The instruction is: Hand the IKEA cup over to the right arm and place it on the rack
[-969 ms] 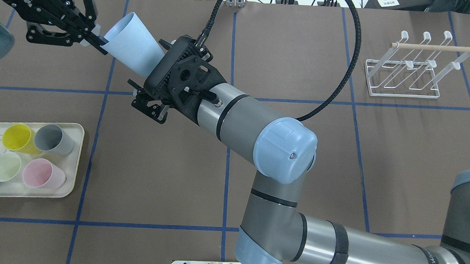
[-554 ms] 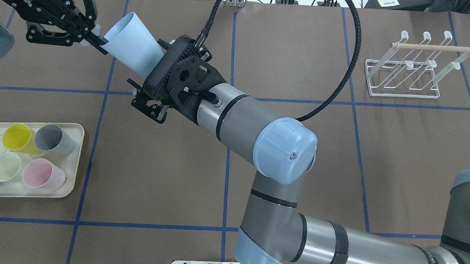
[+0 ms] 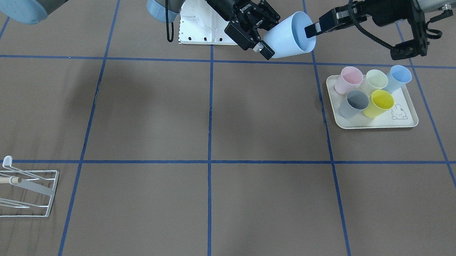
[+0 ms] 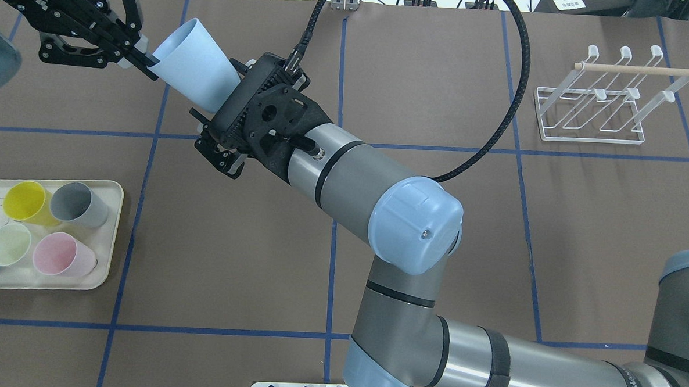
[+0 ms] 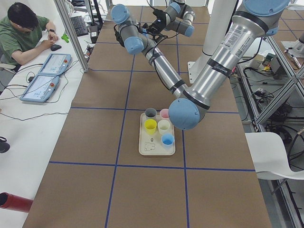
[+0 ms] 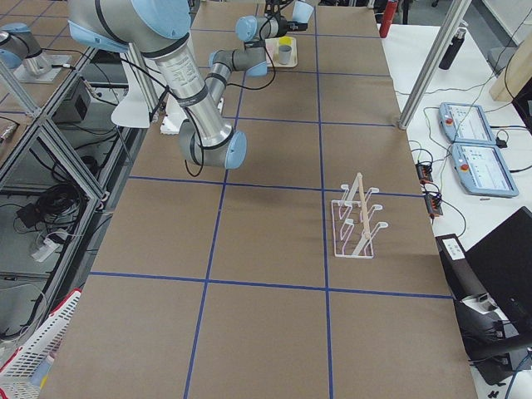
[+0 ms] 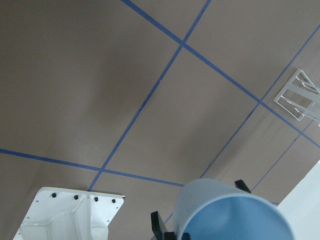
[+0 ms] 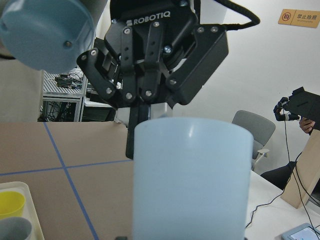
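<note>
IKEA cup (image 3: 290,35) held aloft; five cups (image 3: 380,102) on tray (image 3: 380,123).

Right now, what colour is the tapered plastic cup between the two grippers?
Pale blue. The tapered plastic cup shows best in the exterior front-facing view.

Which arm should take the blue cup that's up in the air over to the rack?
Right. The rack stands on the right arm's side, far from the left gripper, and the right gripper's jaws flank the cup's base.
</note>
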You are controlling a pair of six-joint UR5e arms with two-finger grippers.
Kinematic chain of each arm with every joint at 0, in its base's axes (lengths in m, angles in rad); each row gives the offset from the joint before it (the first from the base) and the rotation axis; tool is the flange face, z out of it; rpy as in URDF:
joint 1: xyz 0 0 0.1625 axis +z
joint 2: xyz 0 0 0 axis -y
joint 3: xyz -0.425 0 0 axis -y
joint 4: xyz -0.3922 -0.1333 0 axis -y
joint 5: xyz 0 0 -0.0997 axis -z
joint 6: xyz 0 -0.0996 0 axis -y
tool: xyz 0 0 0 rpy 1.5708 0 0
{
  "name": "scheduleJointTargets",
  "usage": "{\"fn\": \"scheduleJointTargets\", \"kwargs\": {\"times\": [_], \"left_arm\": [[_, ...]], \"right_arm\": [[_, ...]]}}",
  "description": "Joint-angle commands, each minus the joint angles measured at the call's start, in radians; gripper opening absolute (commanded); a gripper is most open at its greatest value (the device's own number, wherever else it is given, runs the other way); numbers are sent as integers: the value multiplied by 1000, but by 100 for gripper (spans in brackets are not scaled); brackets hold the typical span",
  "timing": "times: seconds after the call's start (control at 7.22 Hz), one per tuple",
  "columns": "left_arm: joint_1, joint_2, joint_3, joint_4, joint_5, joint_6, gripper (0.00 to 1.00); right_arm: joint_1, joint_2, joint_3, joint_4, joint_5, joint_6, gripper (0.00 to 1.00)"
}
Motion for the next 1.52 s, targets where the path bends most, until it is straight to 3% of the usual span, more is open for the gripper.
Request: {"fn": "scheduleJointTargets", "kwargs": {"times": [0.0, 0.14, 0.83, 0.97, 1.25, 1.38], "left_arm": [[3, -10, 1, -4, 0, 1, 46], [3, -17, 1, -10, -1, -1, 99], [-72, -10, 6, -10, -1, 5, 100], [-94, -6, 9, -10, 2, 13, 100], [-96, 5, 4, -49, 163, 18, 100], [-97, 50, 0, -49, 193, 100, 100]], "right_arm": [[-11, -3, 0, -4, -24, -6, 50], [-11, -7, 0, -4, -22, -6, 50], [-5, -54, 56, -45, -19, -11, 50], [2, -87, 124, -135, -19, -11, 45], [47, -91, 213, -379, -19, 3, 40], [84, -92, 218, -487, -10, 3, 39]]}}
